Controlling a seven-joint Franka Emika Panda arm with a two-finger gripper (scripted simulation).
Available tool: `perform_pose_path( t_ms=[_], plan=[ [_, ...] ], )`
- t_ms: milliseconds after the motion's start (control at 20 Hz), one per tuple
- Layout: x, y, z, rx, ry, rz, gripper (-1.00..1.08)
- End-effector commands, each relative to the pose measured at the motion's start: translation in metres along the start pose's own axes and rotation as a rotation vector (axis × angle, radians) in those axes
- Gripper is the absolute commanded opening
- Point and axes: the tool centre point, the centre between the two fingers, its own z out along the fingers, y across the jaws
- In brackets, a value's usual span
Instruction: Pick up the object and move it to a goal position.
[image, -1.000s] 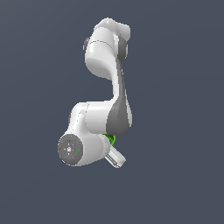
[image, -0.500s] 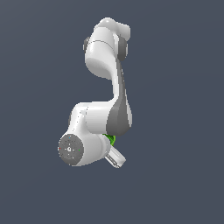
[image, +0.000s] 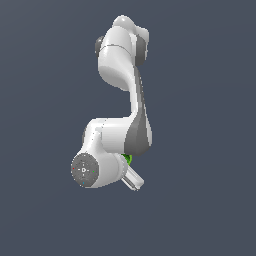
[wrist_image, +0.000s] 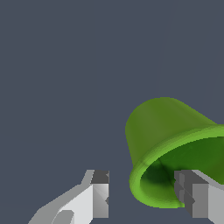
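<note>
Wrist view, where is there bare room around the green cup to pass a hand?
Bare ground lies beyond the green cup on its closed-base side, and a narrow free strip runs between its rim and the finger that stands apart from it. It is crowded at the cup's mouth, where the other finger overlaps the rim.

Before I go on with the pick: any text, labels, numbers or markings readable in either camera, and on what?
No readable text in either view.
Arm joint cap, exterior view: small coloured specks and a light mark at its centre, too small and blurred to read.
Green cup, wrist view: plain, no label.
Pincer fingers: plain white and grey, no markings.
</note>
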Motion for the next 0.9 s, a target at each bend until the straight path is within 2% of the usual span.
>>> perform_pose_path(
  t_ms=[0, 400, 450, 850],
  plan=[
    [0.0000, 0.0002, 0.0056, 0.000, 0.000, 0.001, 0.28],
    [0.0001, 0.0000, 0.0145, 0.000, -0.001, 0.001, 0.28],
    [0.0001, 0.0000, 0.0145, 0.000, -0.001, 0.001, -1.00],
    [0.0001, 0.0000, 0.0145, 0.000, -0.001, 0.001, -1.00]
  ],
)
